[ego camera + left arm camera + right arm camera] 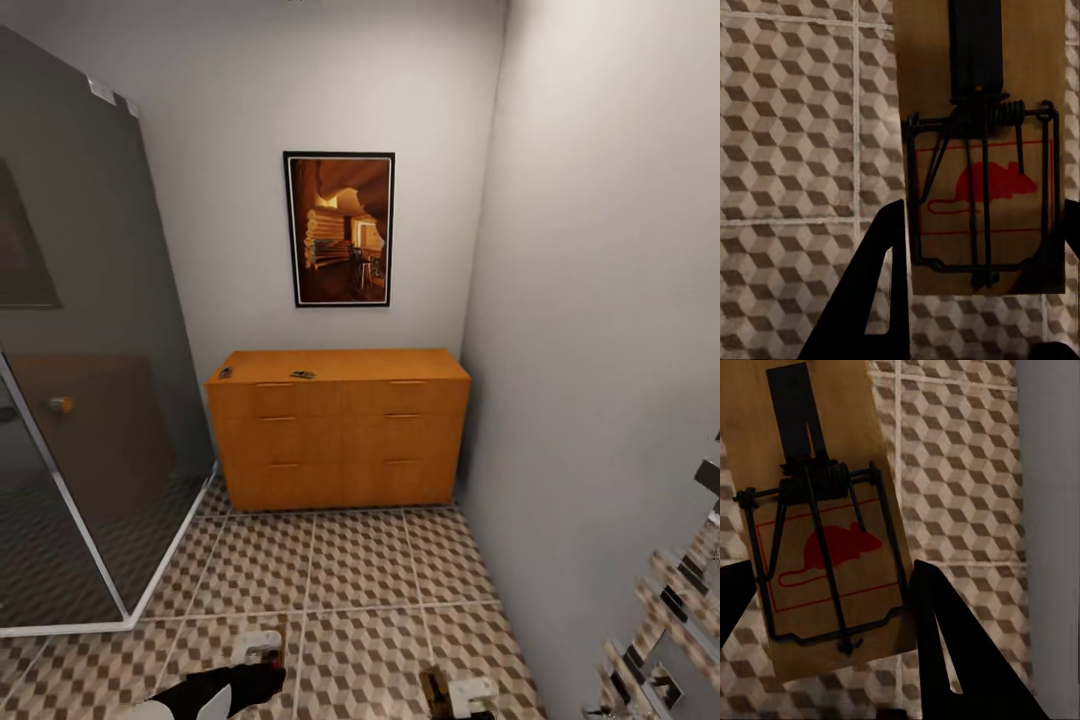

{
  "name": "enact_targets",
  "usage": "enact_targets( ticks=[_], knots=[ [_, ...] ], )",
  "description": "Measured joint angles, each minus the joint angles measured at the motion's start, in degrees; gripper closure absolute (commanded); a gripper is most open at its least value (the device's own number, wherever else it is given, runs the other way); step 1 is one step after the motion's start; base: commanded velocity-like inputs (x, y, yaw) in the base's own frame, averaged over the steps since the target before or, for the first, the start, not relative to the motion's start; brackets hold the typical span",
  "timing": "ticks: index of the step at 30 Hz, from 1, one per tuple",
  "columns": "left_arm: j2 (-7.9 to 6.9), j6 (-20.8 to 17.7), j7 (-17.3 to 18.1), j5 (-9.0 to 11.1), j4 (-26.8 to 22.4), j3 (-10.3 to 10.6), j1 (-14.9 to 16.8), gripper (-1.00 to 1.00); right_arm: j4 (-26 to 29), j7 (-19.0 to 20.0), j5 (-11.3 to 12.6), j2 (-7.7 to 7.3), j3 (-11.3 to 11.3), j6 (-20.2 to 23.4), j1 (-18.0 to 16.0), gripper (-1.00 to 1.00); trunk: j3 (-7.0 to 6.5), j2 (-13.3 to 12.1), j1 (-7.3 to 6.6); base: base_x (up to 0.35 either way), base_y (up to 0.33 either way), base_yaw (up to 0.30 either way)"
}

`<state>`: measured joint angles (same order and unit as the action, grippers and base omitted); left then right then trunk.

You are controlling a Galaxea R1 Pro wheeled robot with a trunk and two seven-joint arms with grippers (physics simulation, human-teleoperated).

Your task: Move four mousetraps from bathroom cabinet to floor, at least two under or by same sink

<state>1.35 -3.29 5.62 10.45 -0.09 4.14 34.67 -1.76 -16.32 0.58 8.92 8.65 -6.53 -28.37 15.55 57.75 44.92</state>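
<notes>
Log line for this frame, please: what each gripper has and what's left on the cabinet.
left gripper: shut on mousetrap | right gripper: shut on second mousetrap | both above bathroom floor | cabinet: two small items on top

The orange-brown cabinet (pixel 340 425) is stood on the cube-patterned tiled floor (pixel 360 570) against the back wall, with two small dark items (pixel 302 375) laid on its flat top.

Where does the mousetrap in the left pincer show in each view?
Head view: left-held mousetrap at the bottom edge, left of centre.
Left wrist view: it covers the right half.
Right wrist view: the right-held mousetrap, a different one.
Shared landmark: the cube-patterned bathroom floor.
</notes>
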Motion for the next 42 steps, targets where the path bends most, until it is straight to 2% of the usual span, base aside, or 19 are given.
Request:
enact_targets(
  ticks=[1,3,4,7,9,18,24,42],
  knots=[
    [0.03,0.2,0.0,1.5,0.0,0.1,-1.5,1.0,0.0,0.0,-0.4,-0.93,0.0,0.0,2.5,1.0,0.02,0.0,0.0,-0.346,0.0,0.0],
    [0.05,0.4,0.0,2.6,0.0,0.0,-2.4,1.0,0.0,0.1,-0.6,-2.14,0.1,-0.1,4.2,1.0,0.0,0.0,0.01,-0.346,0.0,0.0],
    [0.05,1.0,0.0,3.3,0.0,0.1,-3.5,1.0,0.0,0.0,-0.3,-3.7,-0.1,-0.1,5.2,1.0,0.01,0.0,0.0,-0.346,0.0,0.0],
    [0.45,2.2,0.0,3.9,0.0,0.0,-4.8,1.0,0.0,-0.2,-0.1,-5.8,-0.1,-0.1,6.3,1.0,0.01,0.0,0.01,-0.346,0.002,0.0],
    [1.1,2.4,-0.1,4.1,-0.1,0.0,-5.0,1.0,0.0,-0.1,-0.2,-6.31,0.0,-0.1,6.5,1.0,0.0,0.0,0.0,-0.346,0.031,0.0],
    [1.97,2.5,-0.2,4.2,-0.1,0.0,-5.2,1.0,0.0,-0.2,-0.1,-6.41,0.0,0.1,6.6,1.0,0.0,0.0,0.0,-0.346,0.074,0.0],
    [2.26,2.5,-3.8,4.0,0.0,0.0,-5.2,1.0,0.0,0.1,-0.3,-6.47,0.0,0.5,6.6,1.0,0.0,0.0,0.0,-0.346,0.087,0.0],
    [2.55,1.7,-3.7,4.0,0.0,0.0,-5.9,1.0,-0.1,0.2,-0.6,-6.33,0.0,0.6,6.7,1.0,0.0,0.0,0.01,-0.346,0.094,0.0]
  ],
)
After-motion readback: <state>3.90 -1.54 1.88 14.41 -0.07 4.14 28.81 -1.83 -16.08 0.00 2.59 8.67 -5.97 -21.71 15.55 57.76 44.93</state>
